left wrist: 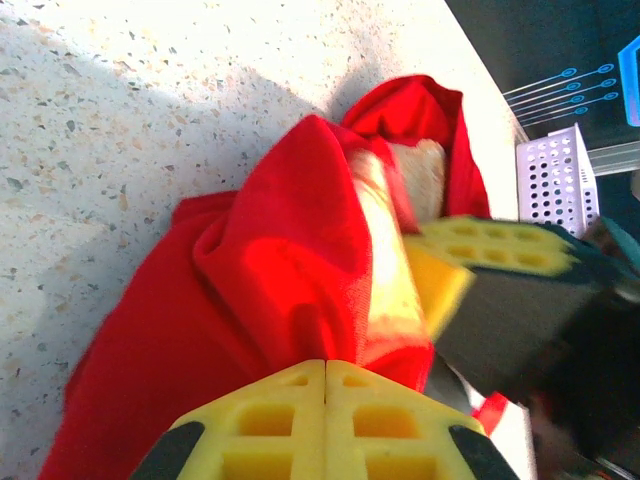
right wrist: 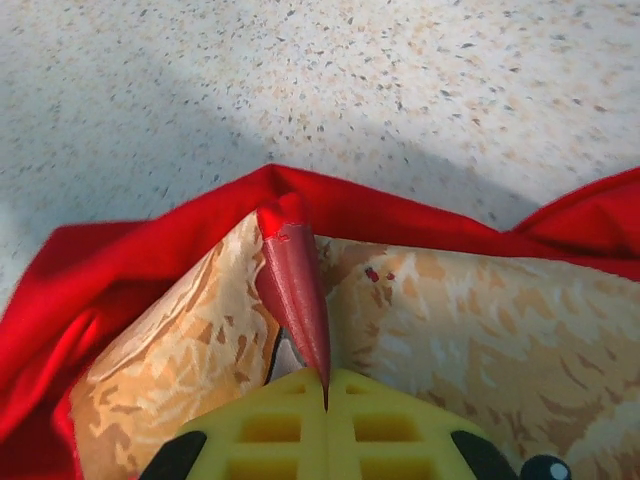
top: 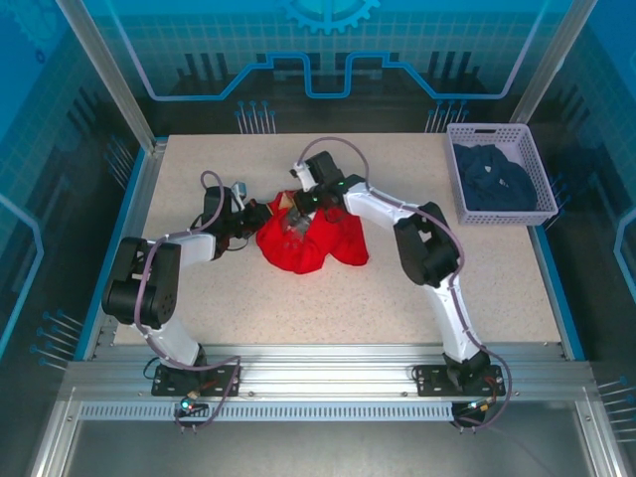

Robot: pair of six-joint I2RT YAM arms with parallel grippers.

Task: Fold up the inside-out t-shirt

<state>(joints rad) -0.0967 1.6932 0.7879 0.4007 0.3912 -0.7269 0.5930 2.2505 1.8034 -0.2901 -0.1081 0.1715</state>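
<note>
Overhead, looking down on a speckled beige stone-pattern tabletop (top: 447, 288). At its far right corner, a white perforated plastic basket (top: 497, 128) holding a crumpled dark navy cloth garment (top: 495, 181). Just left of mid-table, well apart from the basket, the bright red soft cloth t-shirt (top: 318, 243), heaped in a crumpled mound with a tan teddy-bear print (right wrist: 470, 320) showing on an upturned face. Meeting at the mound's far edge, the left gripper (left wrist: 327, 365) reaching in from the left and the right gripper (right wrist: 327, 378) from the right, close beside each other. From the left wrist: yellow pads pressed flush together, red cloth bunched right up into them, apparently pinched. From the right wrist: yellow pads clamped tight on a narrow upright fold of red fabric (right wrist: 295, 290) rising out of the printed face.
</note>
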